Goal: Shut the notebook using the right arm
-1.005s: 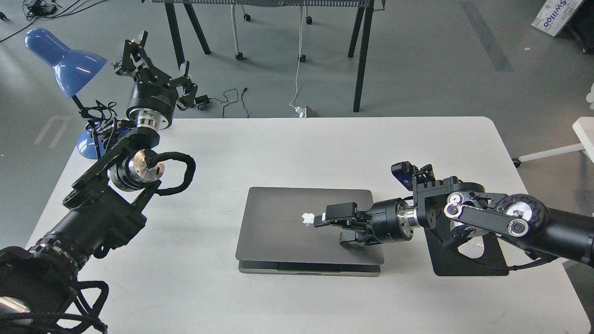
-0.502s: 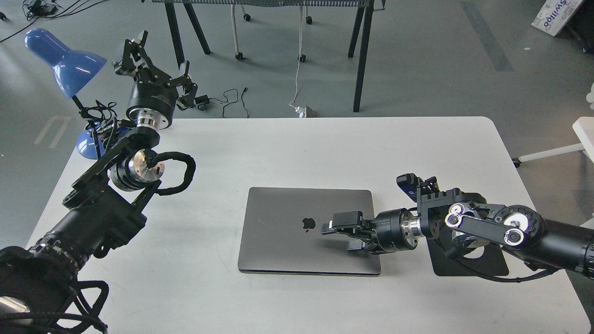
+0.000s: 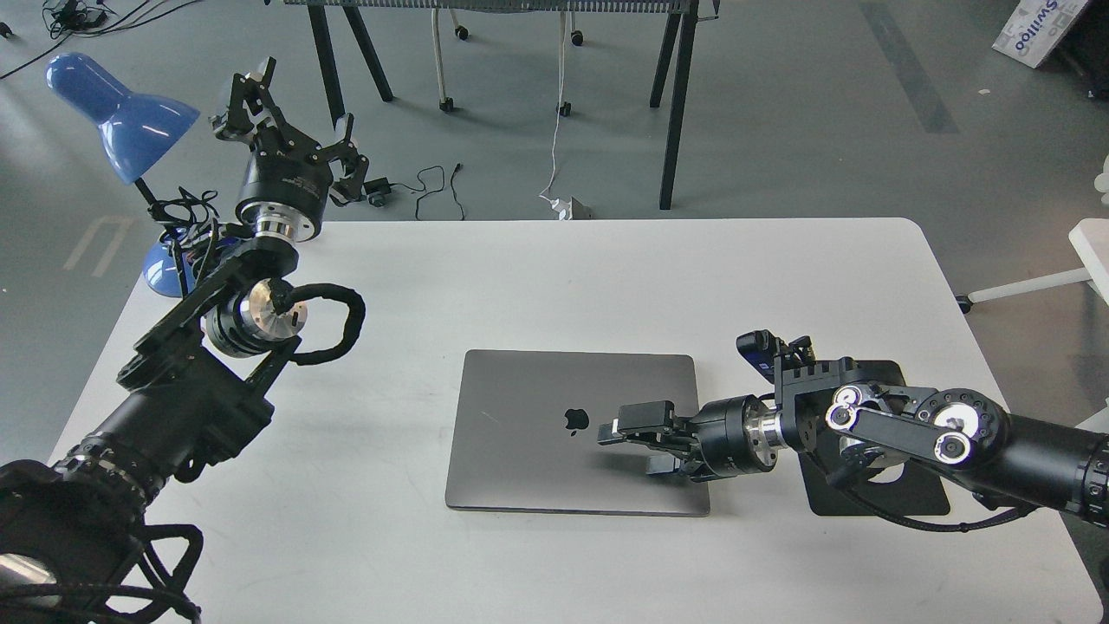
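Observation:
The notebook, a space-grey laptop with a dark apple logo, lies shut and flat on the white table, near its front middle. My right gripper reaches in from the right and hovers low over the right part of the lid, just right of the logo. Its dark fingers point left and stand a little apart, holding nothing. My left gripper is raised at the far left by the blue lamp, fingers spread, empty.
A black mouse pad lies right of the notebook, partly under my right arm. A blue desk lamp stands at the table's back left corner. Table legs, chair wheels and cables are on the floor beyond the far edge.
The lid went from slightly raised above the base to fully flat and shut. My right gripper came down with it and shifted a little to the right. The left arm has not moved.

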